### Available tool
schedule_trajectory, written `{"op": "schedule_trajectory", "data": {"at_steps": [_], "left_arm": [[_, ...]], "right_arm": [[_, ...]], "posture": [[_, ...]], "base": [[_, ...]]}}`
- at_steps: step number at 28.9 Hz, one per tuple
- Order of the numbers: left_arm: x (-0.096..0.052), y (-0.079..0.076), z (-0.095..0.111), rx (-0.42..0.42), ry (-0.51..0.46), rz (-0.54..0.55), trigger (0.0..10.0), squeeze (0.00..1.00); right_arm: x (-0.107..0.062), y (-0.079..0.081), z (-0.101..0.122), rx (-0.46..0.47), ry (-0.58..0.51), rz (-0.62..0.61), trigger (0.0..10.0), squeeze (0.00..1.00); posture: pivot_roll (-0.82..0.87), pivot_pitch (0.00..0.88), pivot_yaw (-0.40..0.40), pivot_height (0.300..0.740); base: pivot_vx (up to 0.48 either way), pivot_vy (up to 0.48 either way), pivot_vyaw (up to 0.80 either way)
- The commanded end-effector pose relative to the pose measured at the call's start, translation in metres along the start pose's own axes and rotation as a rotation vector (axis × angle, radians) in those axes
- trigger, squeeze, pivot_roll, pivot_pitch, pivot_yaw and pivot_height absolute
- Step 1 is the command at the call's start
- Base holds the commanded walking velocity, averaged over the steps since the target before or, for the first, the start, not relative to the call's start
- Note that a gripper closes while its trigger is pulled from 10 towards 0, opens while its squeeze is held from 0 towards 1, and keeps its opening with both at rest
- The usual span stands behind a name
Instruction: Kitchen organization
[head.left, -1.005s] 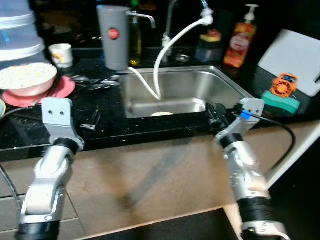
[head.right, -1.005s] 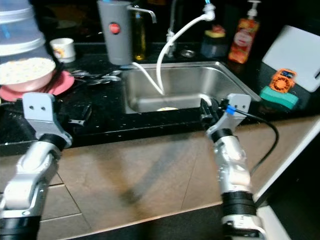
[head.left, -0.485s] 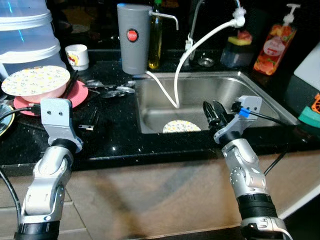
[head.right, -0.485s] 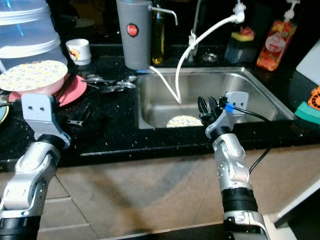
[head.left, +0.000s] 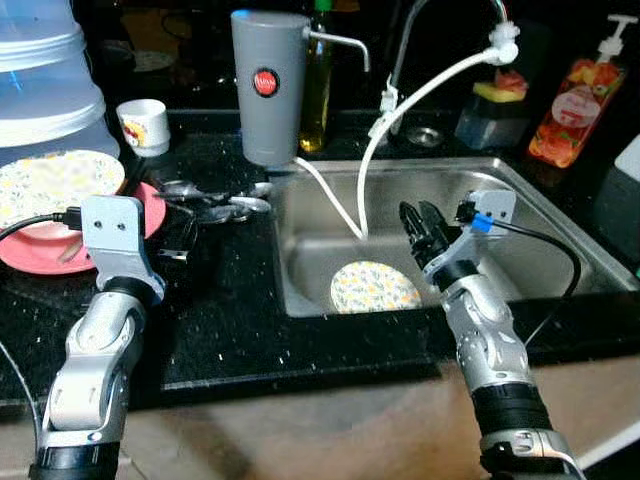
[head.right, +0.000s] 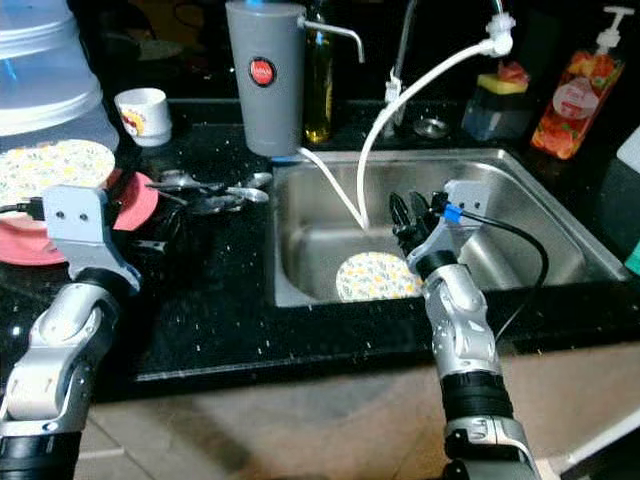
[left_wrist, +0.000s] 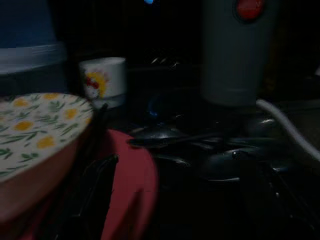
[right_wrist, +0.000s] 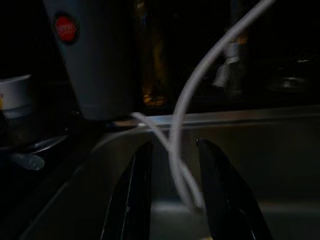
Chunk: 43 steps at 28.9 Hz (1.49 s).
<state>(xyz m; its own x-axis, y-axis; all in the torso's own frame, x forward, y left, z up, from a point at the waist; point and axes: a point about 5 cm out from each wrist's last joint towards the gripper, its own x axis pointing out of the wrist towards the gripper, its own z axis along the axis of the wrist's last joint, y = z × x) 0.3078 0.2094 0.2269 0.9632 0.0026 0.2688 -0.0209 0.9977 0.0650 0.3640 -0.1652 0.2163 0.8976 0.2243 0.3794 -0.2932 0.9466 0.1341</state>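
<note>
A black speckled countertop (head.left: 230, 320) is carrying a stainless sink (head.left: 545, 262), where a yellow-flowered plate (head.left: 374, 287) is lying flat on the basin floor. A white hose (head.left: 420, 92) is drooping from the faucet into the basin. A grey canister (head.left: 268, 85) is standing behind loose spoons (head.left: 215, 195). A flowered bowl (head.left: 50, 185) is sitting on a red plate (head.left: 150, 212). The right gripper (head.left: 420, 225) is hovering over the sink just beside the flowered plate, fingers (right_wrist: 137, 200) narrowly parted, empty. The left gripper is hanging above the counter near the red plate; its fingers' spread cannot be judged.
</note>
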Motion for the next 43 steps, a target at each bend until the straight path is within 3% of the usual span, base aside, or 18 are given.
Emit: {"op": "schedule_trajectory", "data": {"at_steps": [1, 21, 31, 43], "left_arm": [[-0.001, 0.0, -0.005, 0.005, 0.031, -0.005, 10.0, 0.0], [0.0, -0.017, -0.003, -0.018, 0.04, -0.059, 10.0, 0.0], [0.002, -0.019, 0.005, -0.023, 0.017, -0.06, 10.0, 0.0], [0.005, -0.024, 0.019, -0.027, -0.008, -0.067, 10.0, 0.0]], "right_arm": [[-0.001, -0.002, -0.001, 0.004, -0.001, -0.007, 10.0, 0.0], [0.004, -0.001, 0.003, -0.004, 0.013, 0.014, 10.0, 0.0], [0.013, 0.012, 0.014, 0.008, -0.001, 0.075, 10.0, 0.0], [0.016, 0.016, 0.019, 0.017, 0.014, 0.096, 10.0, 0.0]], "posture": [[-0.01, 0.098, -0.046, 0.74], [-0.01, 0.088, -0.045, 0.74], [-0.01, 0.08, -0.048, 0.74], [-0.01, 0.089, -0.054, 0.74]], "base": [[0.0, 0.0, 0.0], [0.0, 0.0, 0.0], [0.0, 0.0, 0.0], [0.0, 0.0, 0.17]]}}
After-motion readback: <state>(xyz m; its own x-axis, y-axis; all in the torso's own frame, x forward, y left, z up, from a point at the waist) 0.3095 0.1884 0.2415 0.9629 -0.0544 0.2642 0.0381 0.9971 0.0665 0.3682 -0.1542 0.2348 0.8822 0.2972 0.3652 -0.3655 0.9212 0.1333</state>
